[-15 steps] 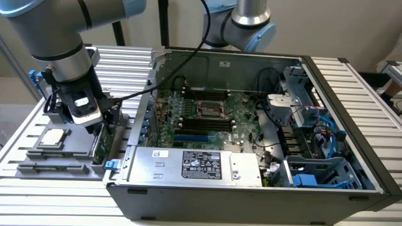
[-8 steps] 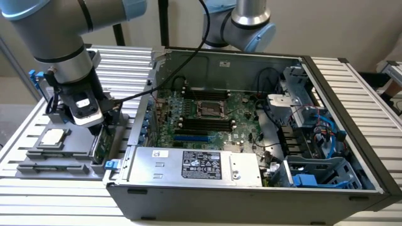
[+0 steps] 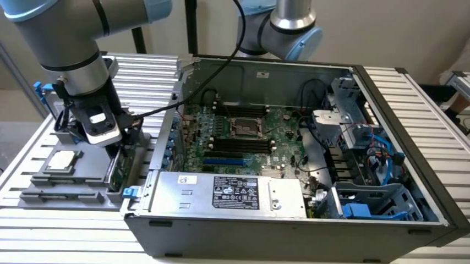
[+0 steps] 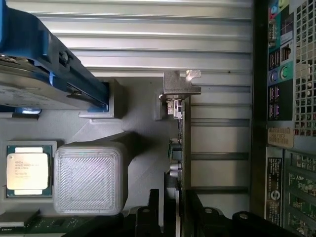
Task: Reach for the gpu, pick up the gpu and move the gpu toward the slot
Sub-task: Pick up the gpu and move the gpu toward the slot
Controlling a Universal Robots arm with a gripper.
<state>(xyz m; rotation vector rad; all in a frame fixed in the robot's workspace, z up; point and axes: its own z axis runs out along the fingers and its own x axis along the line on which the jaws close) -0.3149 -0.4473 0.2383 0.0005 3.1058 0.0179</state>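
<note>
Surface: ribbed aluminium table (image 3: 66, 231), slats running across the exterior view; plain beige wall (image 3: 397, 33) behind. Nearest the camera, at 6 o'clock of the exterior view, stands the open computer case (image 3: 294, 239), lid off, with a silver power supply (image 3: 228, 192) along its near edge and the green motherboard (image 3: 242, 137) behind it toward 12 o'clock. At 9 o'clock of the case, just clear of its side, sits a grey fixture tray (image 3: 37, 195) on the table. In the tray: a small square silver chip (image 3: 61, 159) in its own pocket, and at 3 o'clock of the chip the gpu (image 3: 115, 168), standing on edge in a slot just beside the case wall. In the wrist view the gpu (image 4: 183, 138) reads as a thin dark blade with its silver end bracket (image 4: 180, 86) at the far end; a ridged grey block (image 4: 89, 177) of the fixture lies between it and the chip (image 4: 27, 170), and a silver hard drive (image 4: 29, 74) with blue brackets rests beyond the chip. The gripper (image 3: 121, 146) hangs straight down over the gpu; in the wrist view the gripper (image 4: 174, 193) has its fingers (image 4: 154, 212) parted, one on each side of the card's top edge, not clamped. The card sits seated in the fixture. The case's rear panel (image 4: 286, 98) runs close alongside the card. Farthest, at 12 o'clock behind the case, a second robot arm (image 3: 287, 27) rises out of the picture.
</note>
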